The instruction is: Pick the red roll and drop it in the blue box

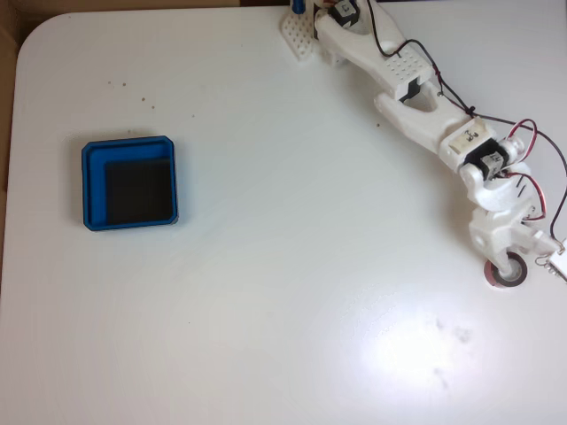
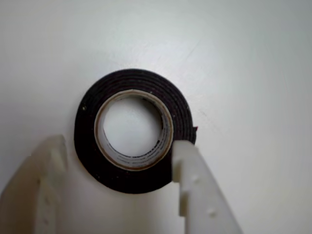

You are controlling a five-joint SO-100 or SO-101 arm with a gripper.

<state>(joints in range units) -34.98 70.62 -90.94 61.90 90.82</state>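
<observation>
One red roll (image 2: pixel 131 131) lies flat on the white table (image 1: pixel 266 310), hollow centre up, and in the wrist view it looks almost black with its pale core ring plain to see. Look at the gripper (image 2: pixel 117 151): its fingers are spread, one broad finger at lower left just outside the roll's outer edge, the narrower one at lower right lying over the tape band on that side. Whether that narrow tip is touching the roll or hovering above it, I cannot tell. From the fixed view, the roll (image 1: pixel 508 270) sits at the far right edge of the table with the arm stretched out over it, and the blue box (image 1: pixel 129 196) waits well apart on the left side, nothing inside it. So the job right now is the grasp, and it wants care: I judge the better bet is to get the fingers cleanly astride the whole roll, or one finger down into the hollow, before closing, so the squeeze lands on the band and not on its top face. Closing off-centre could tip the ring or skid it along the smooth table.
</observation>
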